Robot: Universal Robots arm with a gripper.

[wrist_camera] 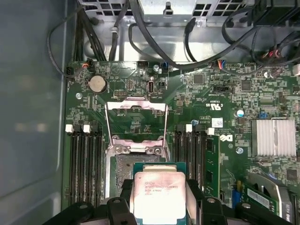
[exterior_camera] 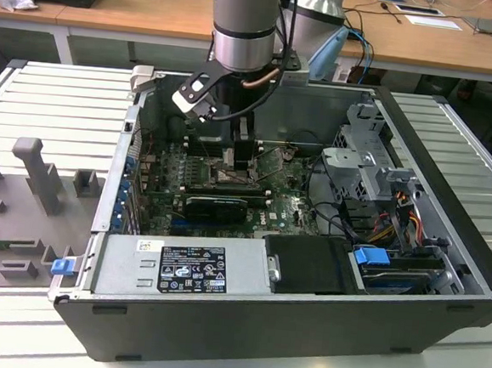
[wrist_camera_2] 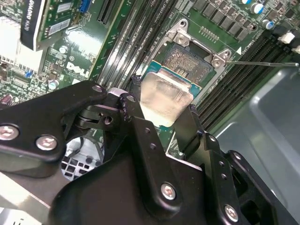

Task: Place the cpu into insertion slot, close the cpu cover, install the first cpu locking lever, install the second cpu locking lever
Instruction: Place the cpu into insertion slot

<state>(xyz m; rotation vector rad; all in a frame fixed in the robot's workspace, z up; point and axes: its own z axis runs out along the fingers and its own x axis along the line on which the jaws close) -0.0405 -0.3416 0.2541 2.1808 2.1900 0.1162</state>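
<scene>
one open computer case (exterior_camera: 244, 320) lies on the ribbed table (exterior_camera: 453, 149), and one arm reaches down into it from the table's far edge. one tool (exterior_camera: 241, 162) hangs low over the green motherboard (exterior_camera: 287, 208), near the middle of the case.

in both wrist views the count is simple: one cpu (wrist_camera_2: 164, 96) (wrist_camera: 159, 192), one tool (wrist_camera_2: 163, 107) (wrist_camera: 160, 199), one socket (wrist_camera_2: 187, 63) (wrist_camera: 123, 168). the black fingers (wrist_camera_2: 140, 136) are set wide and clamp the cpu by two opposite edges, its pale metal top facing up. the chip sits just over the near part of the socket, with some of the socket's pin field showing bare beyond it. whether the chip touches the socket cannot be told.

one cpu cover (wrist_camera: 136, 106) is swung open on the far side of the socket, and the board shows through its square window. one thin metal rod (wrist_camera_2: 262, 63) runs out from a corner bracket of the socket.

two banks of memory slots (wrist_camera: 84, 164) flank the socket, one on each side. one grey moulded fixture (exterior_camera: 39, 163) sits on the table at the exterior view's left, well apart from the tool.
</scene>
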